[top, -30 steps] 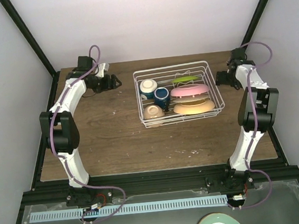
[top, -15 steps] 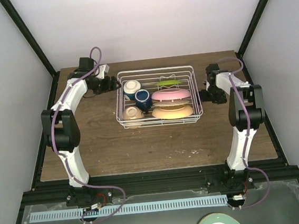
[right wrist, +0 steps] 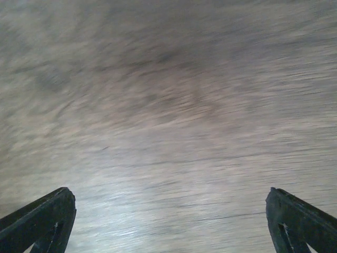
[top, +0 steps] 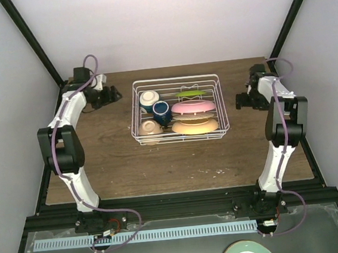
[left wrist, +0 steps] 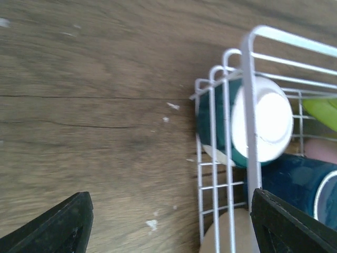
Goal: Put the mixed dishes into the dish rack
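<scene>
Top external view is showing the dish rack (top: 175, 78) sitting on the wooden surface (top: 160, 163) between the two arms, apart from both. Left claw (top: 113, 96) is hovering off the rack's far-left corner, jaws spread wide, gripping nothing. Right claw (top: 240, 101) is hanging off the rack's right side, jaws at full spread, likewise carrying nothing — its wrist view is giving only blurred wood between the tips.

Rack contents:
- The right half is holding the plates, ranged one behind another: lime green plate (top: 190, 93) farthest back, then pink plate (top: 193, 107), beige-tan plate (top: 193, 117), and yellow-peach plate (top: 195, 126) nearest.
- The left half is holding the far bowl (top: 149, 98) and near bowl (top: 149, 127), with the dark blue mug (top: 161, 109) between them.
- Left wrist view is showing the far bowl tipped on its side against the wire.
- No dish is lying loose on the wood; loading is looking finished.

A pale teal plate (top: 248, 252) is lying below the arm bases, outside the job.

Handling, as I'm judging it: the dishes are looking stiff, smooth and probably slick, so pinch at a rim and take the mug by its wall. The rack is looking light and likely to skate if nudged — take it by the top rail.
</scene>
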Robot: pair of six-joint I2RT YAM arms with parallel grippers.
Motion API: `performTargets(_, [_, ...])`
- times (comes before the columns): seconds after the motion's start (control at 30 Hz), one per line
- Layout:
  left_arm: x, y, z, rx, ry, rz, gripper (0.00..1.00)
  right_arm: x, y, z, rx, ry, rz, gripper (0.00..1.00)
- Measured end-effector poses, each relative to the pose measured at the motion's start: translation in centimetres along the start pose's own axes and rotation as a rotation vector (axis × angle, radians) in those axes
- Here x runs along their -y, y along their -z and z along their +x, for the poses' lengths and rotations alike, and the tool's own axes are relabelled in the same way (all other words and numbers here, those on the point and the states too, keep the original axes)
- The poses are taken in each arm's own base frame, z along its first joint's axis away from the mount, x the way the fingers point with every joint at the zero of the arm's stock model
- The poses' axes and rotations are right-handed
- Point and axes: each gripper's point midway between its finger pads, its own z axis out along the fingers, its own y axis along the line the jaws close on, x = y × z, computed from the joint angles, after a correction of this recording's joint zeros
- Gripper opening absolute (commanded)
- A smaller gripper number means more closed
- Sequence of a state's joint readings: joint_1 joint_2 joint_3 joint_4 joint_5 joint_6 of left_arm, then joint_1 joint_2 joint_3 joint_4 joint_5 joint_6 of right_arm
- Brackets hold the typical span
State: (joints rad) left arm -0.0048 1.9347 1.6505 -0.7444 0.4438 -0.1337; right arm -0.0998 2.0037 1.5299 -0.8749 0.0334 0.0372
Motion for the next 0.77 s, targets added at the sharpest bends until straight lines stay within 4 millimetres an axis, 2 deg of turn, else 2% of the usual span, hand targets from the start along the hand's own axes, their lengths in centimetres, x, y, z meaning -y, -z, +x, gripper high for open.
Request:
performTargets(0.13, [-2.7,2.5,-1.3,0.069,0.035,-0.062,0.84,3.5,1.1,-1.5,0.051,-0.057,0.038,1.00])
performTargets(0.2, [-3.3,3.8,-2.2,0.127,0.020,-0.100,0.84,4.1,1.9,-2.2,0.098,-0.066,0.039,1.00])
performTargets(0.37, [-3.1,5.2,-2.0,0.251,-0.043,-0.131,0.87,2.8,5.4,-4.2,0.313,-0.061,-0.028,1.00])
performTargets(0.47, [-3.5,5.2,-1.3,0.294,-0.056,-0.156,0.88,2.0,7.4,-4.9,0.438,-0.066,-0.067,1.00])
performTargets(0.57, [-4.4,5.0,-1.6,0.319,-0.056,-0.196,0.89,1.8,9.0,-5.7,0.571,-0.069,-0.083,1.00])
performTargets(0.67, [-5.5,4.8,-1.7,0.350,-0.062,-0.244,0.89,1.9,9.8,-5.7,0.676,-0.075,-0.083,1.00])
performTargets(0.77, [-6.6,3.9,-0.4,0.339,-0.061,-0.283,0.89,2.0,9.9,-5.6,0.724,-0.078,-0.080,1.00])
